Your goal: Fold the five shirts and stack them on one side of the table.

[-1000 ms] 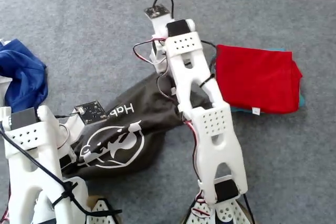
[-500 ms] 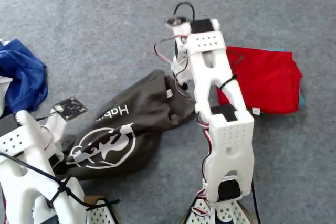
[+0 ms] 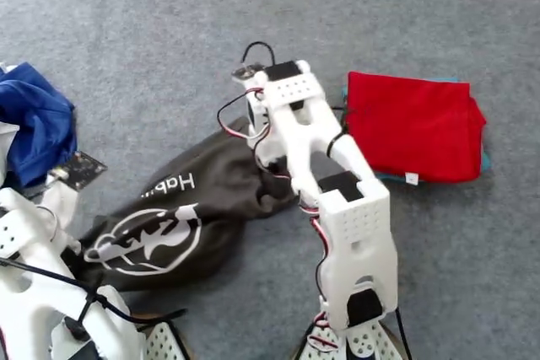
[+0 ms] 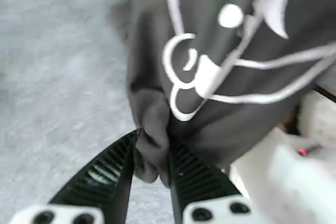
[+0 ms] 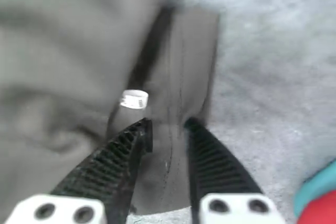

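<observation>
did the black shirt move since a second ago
Yes. The black shirt has slid left across the table, away from the folded red shirt.

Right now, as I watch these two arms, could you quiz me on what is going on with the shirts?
1. True or false: the left gripper and the right gripper each pinch the dark printed shirt.
2. What lies under the folded red shirt? A) a teal shirt B) a white plate C) a cardboard box
3. Fill in: the crumpled blue shirt lies on the ___ arm's side of the table.
Key: 1 false; 2 A; 3 left.
</observation>
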